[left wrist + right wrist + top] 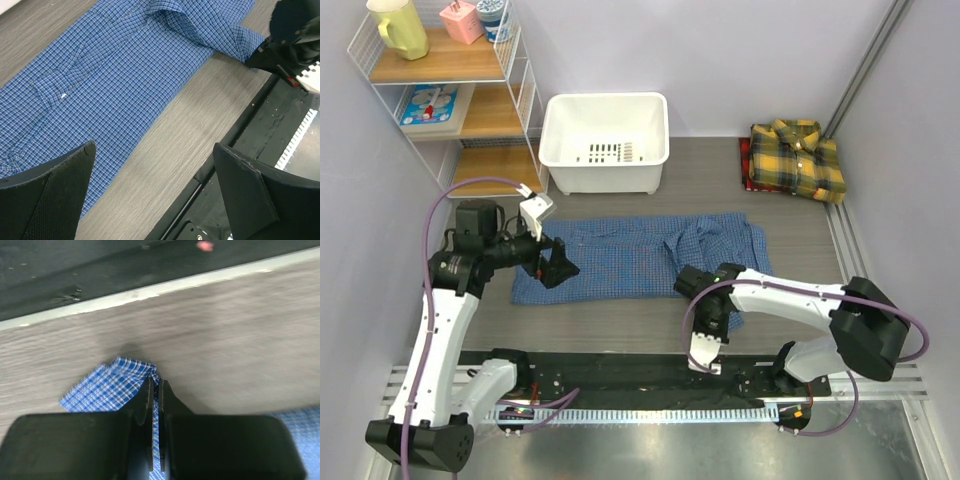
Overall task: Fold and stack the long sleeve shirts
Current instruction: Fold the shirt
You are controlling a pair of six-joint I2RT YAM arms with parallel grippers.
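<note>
Right gripper (156, 385) pinches a sleeve of the blue checked shirt (630, 255). Left gripper (155, 190) hovers spread above its other end.

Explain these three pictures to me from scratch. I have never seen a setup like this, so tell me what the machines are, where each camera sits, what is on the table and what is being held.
Two white robot arms are bolted to the near edge of a table. The wide picture comes from a camera above and behind them. The other two come from cameras on the wrists, each looking past its own fingers.

On the table, a blue checked shirt lies spread flat, a yellow plaid shirt sits folded at the far right, and a white tub stands at the back. A wire shelf stands in the far left corner.

The left gripper is open above the blue shirt's left end, holding nothing. The right gripper is shut, pinching the end of the blue shirt's sleeve.
</note>
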